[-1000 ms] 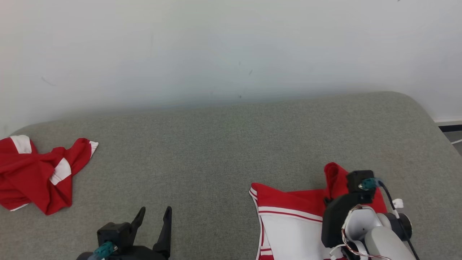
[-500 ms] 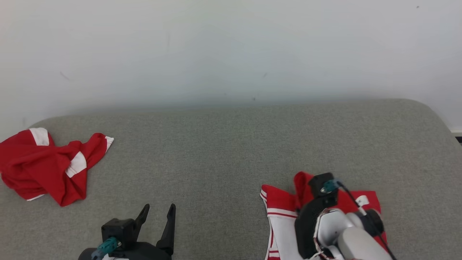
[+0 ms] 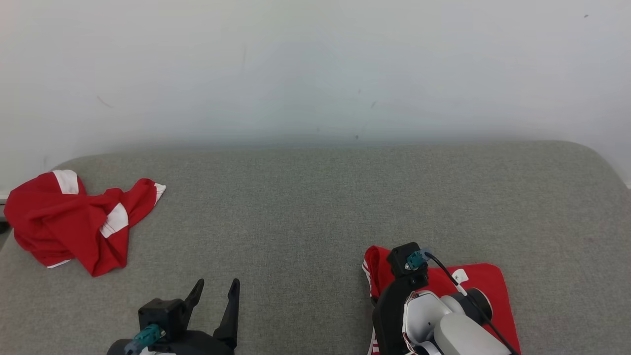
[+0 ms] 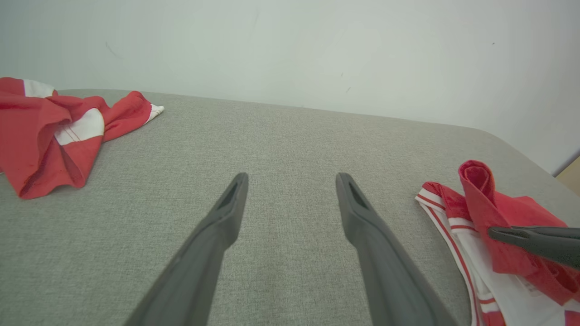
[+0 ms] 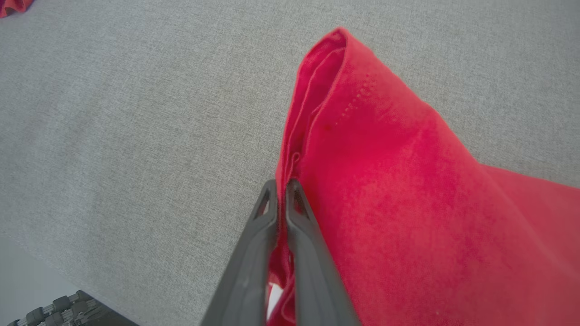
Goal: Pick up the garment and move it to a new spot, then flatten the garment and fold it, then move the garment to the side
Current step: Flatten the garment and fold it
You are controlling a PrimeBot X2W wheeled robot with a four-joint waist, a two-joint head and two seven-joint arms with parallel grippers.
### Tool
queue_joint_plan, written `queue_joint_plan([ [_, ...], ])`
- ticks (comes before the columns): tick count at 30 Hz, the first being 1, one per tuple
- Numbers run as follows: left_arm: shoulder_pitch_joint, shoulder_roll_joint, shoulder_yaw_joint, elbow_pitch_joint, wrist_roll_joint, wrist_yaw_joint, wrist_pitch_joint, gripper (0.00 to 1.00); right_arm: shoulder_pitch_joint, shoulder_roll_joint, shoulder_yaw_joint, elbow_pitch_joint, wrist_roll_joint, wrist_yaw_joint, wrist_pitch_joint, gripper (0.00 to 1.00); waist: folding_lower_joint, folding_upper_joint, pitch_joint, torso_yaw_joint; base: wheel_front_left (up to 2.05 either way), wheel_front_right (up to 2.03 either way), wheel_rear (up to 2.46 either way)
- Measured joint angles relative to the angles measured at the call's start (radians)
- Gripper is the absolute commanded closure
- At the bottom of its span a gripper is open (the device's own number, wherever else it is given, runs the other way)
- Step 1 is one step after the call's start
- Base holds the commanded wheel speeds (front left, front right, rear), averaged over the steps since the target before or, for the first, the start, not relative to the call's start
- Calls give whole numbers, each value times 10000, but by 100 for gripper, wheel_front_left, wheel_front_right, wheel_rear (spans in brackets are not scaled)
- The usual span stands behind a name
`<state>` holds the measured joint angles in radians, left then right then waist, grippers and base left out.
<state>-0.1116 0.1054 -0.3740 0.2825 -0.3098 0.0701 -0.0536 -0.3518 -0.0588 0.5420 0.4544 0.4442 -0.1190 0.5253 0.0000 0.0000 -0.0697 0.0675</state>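
The garment [image 3: 485, 283], red with a white striped part, lies at the near right of the grey padded surface. My right gripper [image 5: 281, 183] is shut on a doubled red edge of the garment [image 5: 408, 181] and holds that fold lifted above the cloth. In the left wrist view the raised red fold [image 4: 476, 181] stands over the white striped part [image 4: 471, 267], with the right gripper's dark finger [image 4: 534, 242] on it. My left gripper [image 3: 215, 286] stands open and holds nothing near the front edge, well left of the garment; its tips [image 4: 292, 176] hover over bare fabric.
A second red and white garment [image 3: 69, 219] lies crumpled at the far left edge of the grey surface [image 3: 305, 207]. A pale wall [image 3: 315, 69] runs along the back. The surface rounds off at its far right corner [image 3: 599, 158].
The camera has shifted, sliding the scene right. My right gripper has carried the red edge leftward, and red cloth now covers most of the white part. The left gripper has stayed open.
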Motion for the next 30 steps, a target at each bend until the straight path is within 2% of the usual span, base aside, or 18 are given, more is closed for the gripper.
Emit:
queue_joint_plan([
  [3,6,19,27,-2,0,2,-8,0,1,-2,6,73,196,-42,0,100,0,0,6,-12,0,0,0],
  [4,9,31,36,-2,0,2,-10,0,1,-2,15,109,232,-42,0,83,0,0,10,-21,0,0,0],
  [5,10,46,48,0,0,2,-10,0,1,-2,40,134,274,-42,-2,0,0,0,13,-32,0,0,0],
  [10,10,71,65,-6,-2,4,-12,0,-9,0,-73,-63,529,-46,-270,0,0,0,24,-99,0,0,0],
  [14,12,102,105,-8,-2,13,-59,0,-111,4,-499,-518,802,-54,-702,0,0,0,14,-171,0,0,0],
  [18,45,180,190,-13,-29,88,-100,0,-61,2,-1225,-731,462,-54,-966,0,0,1,-22,-290,0,0,0],
  [25,96,186,242,-92,-31,104,-132,0,1084,-999,-2732,-1035,-788,-56,-1118,0,0,0,-102,-521,0,0,0],
  [30,247,182,215,-150,-31,119,-144,0,1622,-1108,-3810,-1204,-1022,-58,-1103,0,0,1,-79,-726,0,0,0],
])
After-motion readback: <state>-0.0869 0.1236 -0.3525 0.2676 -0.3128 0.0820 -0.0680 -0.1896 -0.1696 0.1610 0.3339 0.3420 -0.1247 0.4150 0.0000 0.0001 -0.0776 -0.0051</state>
